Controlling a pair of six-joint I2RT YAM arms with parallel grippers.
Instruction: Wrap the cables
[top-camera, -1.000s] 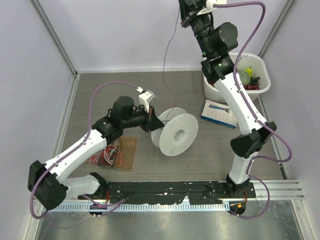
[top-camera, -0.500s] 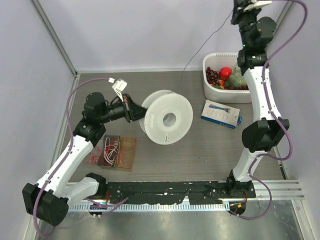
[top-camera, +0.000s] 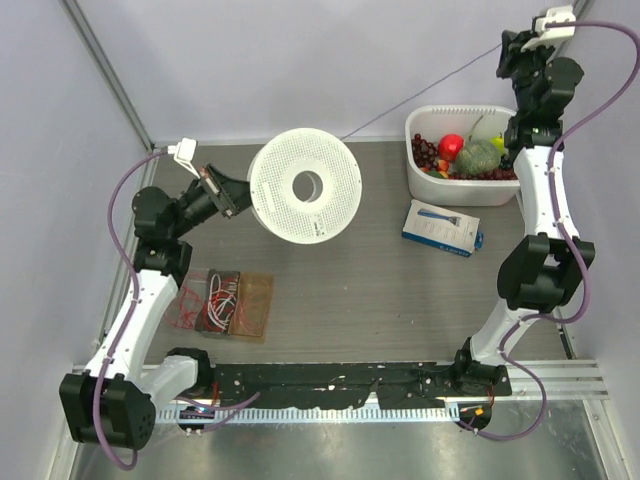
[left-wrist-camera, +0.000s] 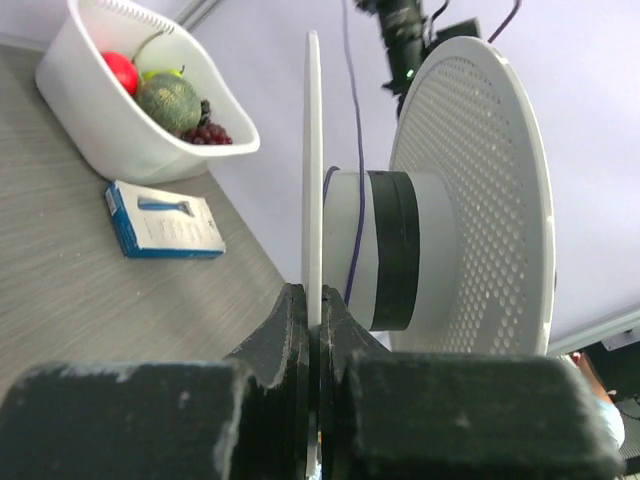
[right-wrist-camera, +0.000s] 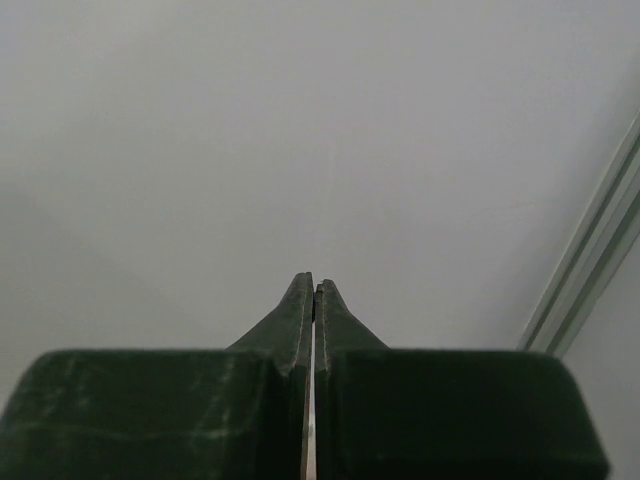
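Now your left pincer (left-wrist-camera: 314, 305) clamps one flange of the white spool (top-camera: 305, 186), held above the counter (top-camera: 350, 300). Its thin wire (top-camera: 420, 97) stretches to your high right pincer (right-wrist-camera: 314, 288), pinched shut on it.

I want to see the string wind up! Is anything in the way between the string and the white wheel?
Nothing visible is. The wire runs straight through open air from the right gripper to the spool held by the left gripper. The fruit bowl sits lower, clear of it.
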